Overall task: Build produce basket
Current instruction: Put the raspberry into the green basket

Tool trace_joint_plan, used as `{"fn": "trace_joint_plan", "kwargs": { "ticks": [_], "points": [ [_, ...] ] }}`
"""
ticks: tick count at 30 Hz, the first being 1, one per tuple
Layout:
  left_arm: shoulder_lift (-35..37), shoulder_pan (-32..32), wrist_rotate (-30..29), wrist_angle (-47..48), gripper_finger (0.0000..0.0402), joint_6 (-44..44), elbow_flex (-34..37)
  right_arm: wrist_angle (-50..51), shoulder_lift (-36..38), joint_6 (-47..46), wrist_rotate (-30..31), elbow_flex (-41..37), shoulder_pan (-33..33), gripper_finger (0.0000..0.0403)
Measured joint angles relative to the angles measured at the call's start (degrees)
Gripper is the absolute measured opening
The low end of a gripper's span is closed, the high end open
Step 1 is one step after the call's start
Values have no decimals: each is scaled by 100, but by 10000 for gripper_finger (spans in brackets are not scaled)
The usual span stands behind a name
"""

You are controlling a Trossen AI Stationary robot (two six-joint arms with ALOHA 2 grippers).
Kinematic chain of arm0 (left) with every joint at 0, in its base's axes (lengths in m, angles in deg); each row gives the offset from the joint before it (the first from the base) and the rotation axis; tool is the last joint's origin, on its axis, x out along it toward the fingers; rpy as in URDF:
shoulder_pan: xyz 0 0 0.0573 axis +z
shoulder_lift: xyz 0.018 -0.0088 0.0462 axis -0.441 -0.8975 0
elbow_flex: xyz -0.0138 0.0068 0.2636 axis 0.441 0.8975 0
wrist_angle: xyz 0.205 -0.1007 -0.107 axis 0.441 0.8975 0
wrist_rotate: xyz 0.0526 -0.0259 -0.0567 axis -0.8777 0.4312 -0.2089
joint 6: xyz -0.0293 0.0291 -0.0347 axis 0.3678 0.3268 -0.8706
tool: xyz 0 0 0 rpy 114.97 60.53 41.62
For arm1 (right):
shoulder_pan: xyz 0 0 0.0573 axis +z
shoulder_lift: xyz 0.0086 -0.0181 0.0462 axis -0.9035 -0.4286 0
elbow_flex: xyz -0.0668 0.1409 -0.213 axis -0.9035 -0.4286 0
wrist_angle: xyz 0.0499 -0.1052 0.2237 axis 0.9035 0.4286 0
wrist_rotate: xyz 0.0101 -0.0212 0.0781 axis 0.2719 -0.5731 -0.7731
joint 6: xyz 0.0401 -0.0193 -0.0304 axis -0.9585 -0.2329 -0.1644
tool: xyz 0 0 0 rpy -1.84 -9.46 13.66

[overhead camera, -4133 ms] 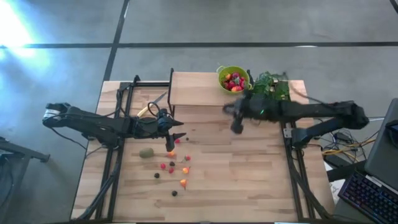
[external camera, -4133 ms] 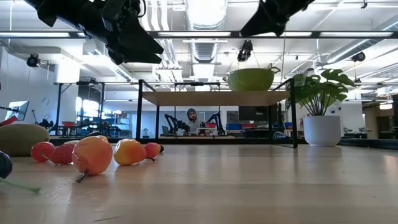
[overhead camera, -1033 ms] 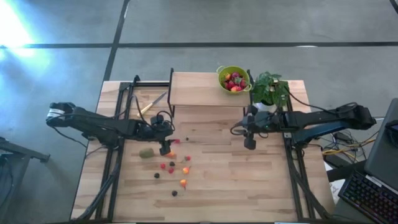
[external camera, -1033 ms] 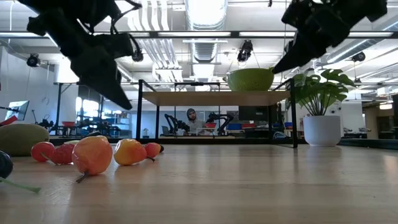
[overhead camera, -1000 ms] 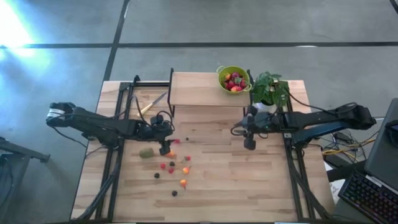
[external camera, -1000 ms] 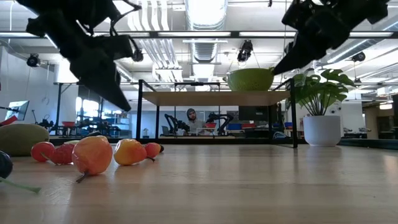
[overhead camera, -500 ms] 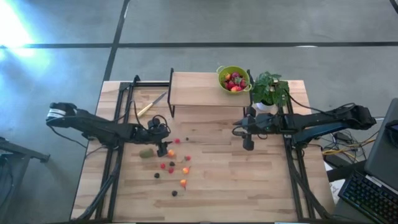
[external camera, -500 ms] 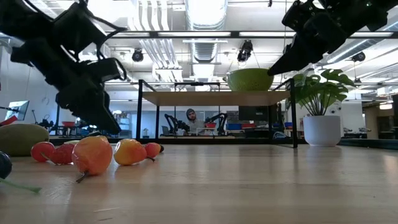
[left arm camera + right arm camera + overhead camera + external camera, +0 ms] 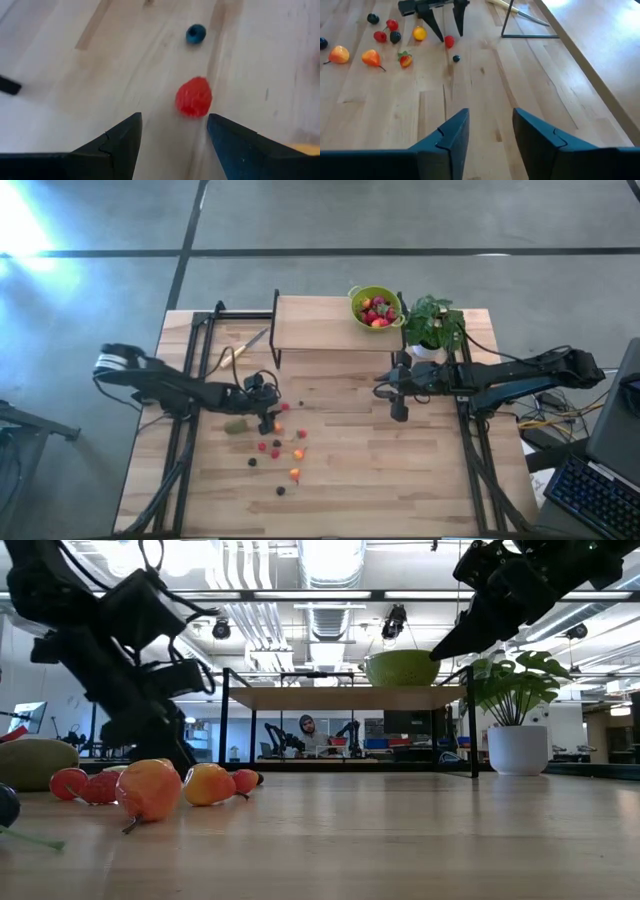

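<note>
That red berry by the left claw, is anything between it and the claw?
Nothing visible. The left gripper is open, and the red berry lies on bare wood just ahead of its fingers. A small blue berry sits beyond it.

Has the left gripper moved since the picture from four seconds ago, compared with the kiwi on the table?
Yes. In the high view the left gripper has come down and nearer the kiwi, its jaws open over a red berry.
</note>
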Motion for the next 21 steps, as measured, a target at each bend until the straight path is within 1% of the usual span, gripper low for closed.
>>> {"fn": "trace_joint_plan", "kwargs": {
  "ticks": [4, 11, 16, 21],
  "points": [
    [-196, 7, 178, -119, 238, 203, -184, 0, 0, 20, 0, 0, 0, 132],
    [-299, 2, 251, -94, 233, 315, -306, 15, 0, -8, -2, -9, 0, 119],
    [-301, -2, 305, -87, 202, 319, -309, 13, 0, -9, -2, -9, 0, 114],
    [-303, -4, 331, -81, 154, 323, -309, 13, 0, -10, -4, -12, 0, 107]
  ]
}}
